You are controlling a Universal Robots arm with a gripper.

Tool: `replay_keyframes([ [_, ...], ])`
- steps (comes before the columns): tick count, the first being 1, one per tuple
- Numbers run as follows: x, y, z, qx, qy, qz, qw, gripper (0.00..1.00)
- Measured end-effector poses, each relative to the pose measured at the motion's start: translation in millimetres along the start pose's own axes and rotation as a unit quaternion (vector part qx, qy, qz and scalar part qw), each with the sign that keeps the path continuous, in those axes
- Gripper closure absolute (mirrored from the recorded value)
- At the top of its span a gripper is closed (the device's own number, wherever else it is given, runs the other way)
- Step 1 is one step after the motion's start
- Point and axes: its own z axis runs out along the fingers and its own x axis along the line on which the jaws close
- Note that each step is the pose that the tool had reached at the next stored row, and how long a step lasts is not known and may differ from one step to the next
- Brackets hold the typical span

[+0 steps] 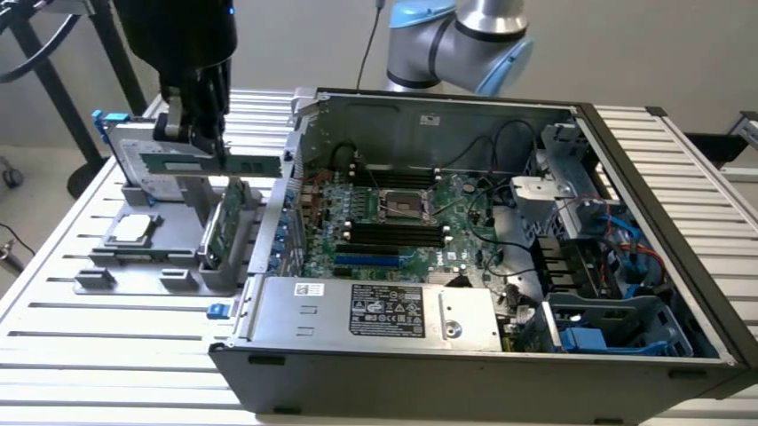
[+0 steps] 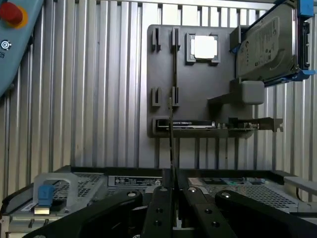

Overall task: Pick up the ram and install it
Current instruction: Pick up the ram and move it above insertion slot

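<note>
A slatted aluminium tabletop [image 1: 106, 355] carries everything, with a pale wall behind and a dark stand [image 1: 48, 80] off its edge at the exterior view's left. An open computer case [image 1: 474, 355] takes up the middle and the exterior view's right of the tabletop, its motherboard [image 1: 403, 222] exposed. Just beside the case, at the exterior view's left, lies a grey fixture plate [image 2: 198, 84] bearing a square processor [image 2: 204, 48], a hard drive [image 2: 267, 44] standing on edge and an expansion card [image 2: 198, 124] in its slot.

The end effector [image 1: 195, 138] hangs above this plate, its fingers [image 2: 161, 208] pressed onto the ram [image 1: 237, 166]. The ram is held level, lifted clear of the plate, and seen edge-on as a thin line in the wrist view. Its far end comes close to the upper edge of the case's side wall; it appears to be just apart from it, though the angle makes this hard to judge. Bare slats lie open at the tabletop's front edge, and the air above the case is free up to the arm [image 1: 474, 35]
</note>
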Motion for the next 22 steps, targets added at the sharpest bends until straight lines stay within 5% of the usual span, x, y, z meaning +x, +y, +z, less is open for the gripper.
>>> replay_keyframes([
  [9,0.5,-41.1,-4.1,0.0001,-0.0072,-0.001,1.0,0.86],
  [22,1.1,-99.7,-9.9,0.0002,-0.0103,-0.001,0.9999,0.86],
])
